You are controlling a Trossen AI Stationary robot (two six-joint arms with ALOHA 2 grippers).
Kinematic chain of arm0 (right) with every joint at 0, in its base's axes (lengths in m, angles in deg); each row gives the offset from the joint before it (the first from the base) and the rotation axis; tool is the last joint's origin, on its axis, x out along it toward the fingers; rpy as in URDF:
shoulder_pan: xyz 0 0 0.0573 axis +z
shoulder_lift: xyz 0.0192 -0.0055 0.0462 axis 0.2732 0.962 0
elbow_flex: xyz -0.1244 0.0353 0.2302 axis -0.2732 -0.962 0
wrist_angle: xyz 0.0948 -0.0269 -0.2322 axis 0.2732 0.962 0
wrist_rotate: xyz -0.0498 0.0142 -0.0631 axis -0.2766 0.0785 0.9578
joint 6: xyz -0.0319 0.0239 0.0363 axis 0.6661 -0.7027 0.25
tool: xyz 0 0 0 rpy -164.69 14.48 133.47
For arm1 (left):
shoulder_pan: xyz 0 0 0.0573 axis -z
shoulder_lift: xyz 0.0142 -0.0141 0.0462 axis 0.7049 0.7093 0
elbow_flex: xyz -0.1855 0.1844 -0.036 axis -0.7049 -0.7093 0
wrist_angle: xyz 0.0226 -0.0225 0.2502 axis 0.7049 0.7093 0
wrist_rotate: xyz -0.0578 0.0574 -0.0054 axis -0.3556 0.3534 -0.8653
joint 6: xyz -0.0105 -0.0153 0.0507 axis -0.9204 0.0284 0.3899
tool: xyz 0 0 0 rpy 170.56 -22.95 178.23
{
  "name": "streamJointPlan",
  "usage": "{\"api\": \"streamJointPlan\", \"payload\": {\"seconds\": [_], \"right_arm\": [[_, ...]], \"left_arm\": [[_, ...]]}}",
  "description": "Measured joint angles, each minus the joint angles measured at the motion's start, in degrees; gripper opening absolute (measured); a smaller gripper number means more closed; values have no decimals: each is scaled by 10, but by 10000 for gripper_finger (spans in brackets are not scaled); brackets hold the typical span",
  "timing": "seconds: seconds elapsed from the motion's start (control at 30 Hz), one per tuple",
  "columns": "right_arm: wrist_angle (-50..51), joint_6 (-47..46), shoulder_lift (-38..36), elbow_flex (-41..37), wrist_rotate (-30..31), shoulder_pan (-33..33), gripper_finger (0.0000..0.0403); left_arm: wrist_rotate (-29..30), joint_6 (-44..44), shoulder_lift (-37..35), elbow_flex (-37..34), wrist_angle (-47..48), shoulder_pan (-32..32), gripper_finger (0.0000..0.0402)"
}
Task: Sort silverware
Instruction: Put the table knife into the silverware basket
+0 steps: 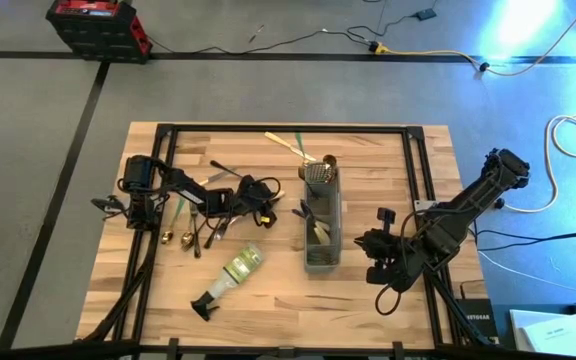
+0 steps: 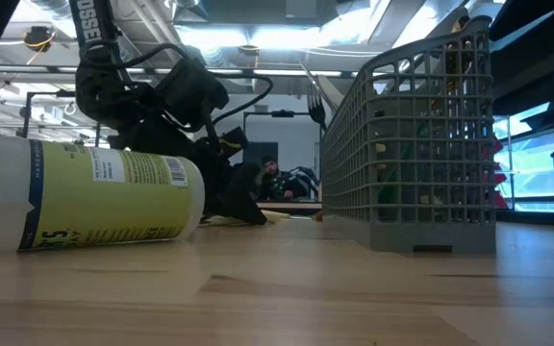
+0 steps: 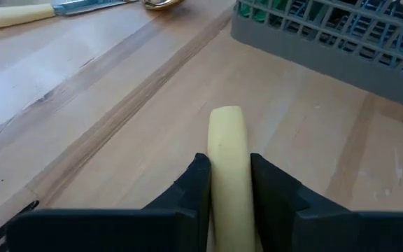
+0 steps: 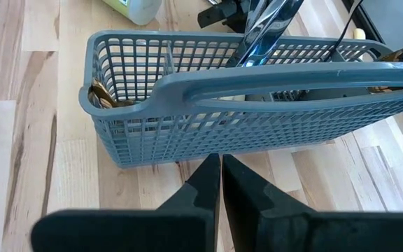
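Wooden planks make up the counter (image 1: 158, 300), and the grey mesh caddy (image 1: 321, 225) stands near its middle. Several pieces of silverware already sit in the caddy, with handles rising from its compartments, so part of the sorting looks done. Beside the caddy on the left arm's side, the left claw (image 3: 228, 183) is pinching a cream handle (image 3: 228, 150) low over the boards; which kind of utensil it belongs to I cannot tell. More loose silverware (image 1: 196, 232) lies farther from the caddy on that side, and 1 cream-handled piece (image 1: 290, 146) rests beyond the caddy's far end. All that is left to sort. The right claw (image 4: 220, 176), fingers pressed together and empty, waits just beside the caddy's other side.
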Motion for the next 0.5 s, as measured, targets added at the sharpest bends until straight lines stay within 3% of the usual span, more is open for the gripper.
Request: {"api": "streamJointPlan", "payload": {"seconds": [0.5], "right_arm": [[0, 0, 0, 0, 0, 0, 0]], "left_arm": [[-5, 45, -176, -1, 164, 2, 59]]}}
